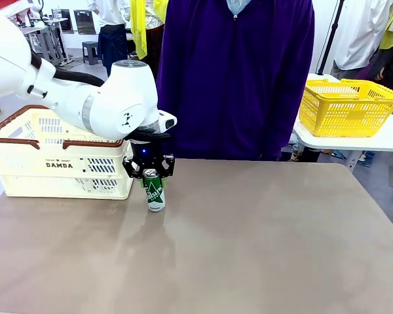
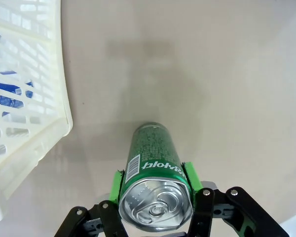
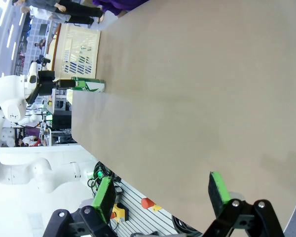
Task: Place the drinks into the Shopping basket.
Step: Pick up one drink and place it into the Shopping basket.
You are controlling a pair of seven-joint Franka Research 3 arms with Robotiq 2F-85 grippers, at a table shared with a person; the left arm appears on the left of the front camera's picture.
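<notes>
Grasp step: left gripper point(image 1: 150, 174) clamps the green can point(image 1: 155, 193) standing on the table point(image 1: 262, 235), right of the basket point(image 1: 59, 167). Next: lift, carry left, release inside. Right gripper point(image 3: 160, 195) hangs open, empty.

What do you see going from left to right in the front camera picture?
Shopping basket → left gripper holding the green can → person in a purple top → yellow basket.

The white basket point(image 1: 59, 163) is partly hidden behind the left arm point(image 1: 85, 98), something blue point(image 2: 10, 91) shows unclearly through its slots, and the can's point(image 1: 155, 190) small print is unreadable.
</notes>
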